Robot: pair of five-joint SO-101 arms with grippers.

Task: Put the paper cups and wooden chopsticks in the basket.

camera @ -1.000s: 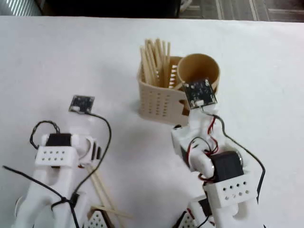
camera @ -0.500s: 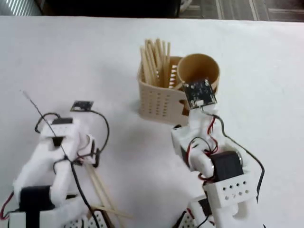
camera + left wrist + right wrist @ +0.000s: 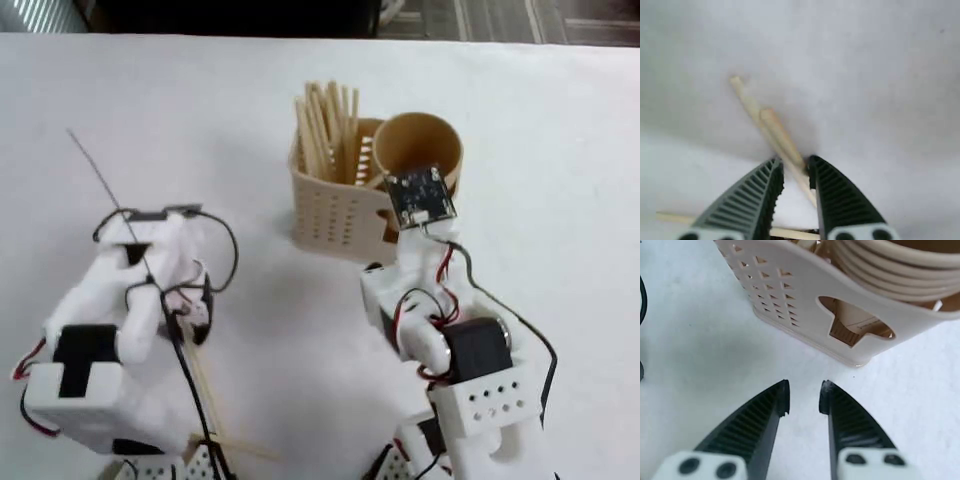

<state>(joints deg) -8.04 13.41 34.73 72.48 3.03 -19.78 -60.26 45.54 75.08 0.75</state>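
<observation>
Swinging up and forward over the last second, the left arm (image 3: 110,330) is now bending its wrist down over the loose chopsticks (image 3: 774,136), and its small camera board is sitting at about the same spot as before. The right arm (image 3: 450,340), the basket and its contents are sitting just where they were.

Nearest the arms' bases, the left gripper (image 3: 795,167) is pointing down at the white table top. Its ribbed fingers are standing only narrowly parted, one on each side of the loose chopsticks. A thin strip of table is showing between stick and finger, so they are not clamping the wood. These two chopsticks are lying side by side on the table, running diagonally away from the fingertips. Another, the crosswise chopstick (image 3: 670,218), is lying flat behind the fingers, closer to the arm's base. A black cable (image 3: 215,255) is looping off the left wrist.

Farther along, the right gripper (image 3: 804,394) is hanging just in front of the basket (image 3: 790,300). Its fingers are slightly apart and holding nothing, and a stretch of bare table is showing between the tips and the basket's perforated wall.

Beyond that, the basket is standing upright near the middle of the table. The paper cups (image 3: 875,267) are sitting stacked inside it on the right arm's side. The standing chopsticks (image 3: 325,120) are leaning in a bundle in its other half, their ends sticking out above the rim.
</observation>
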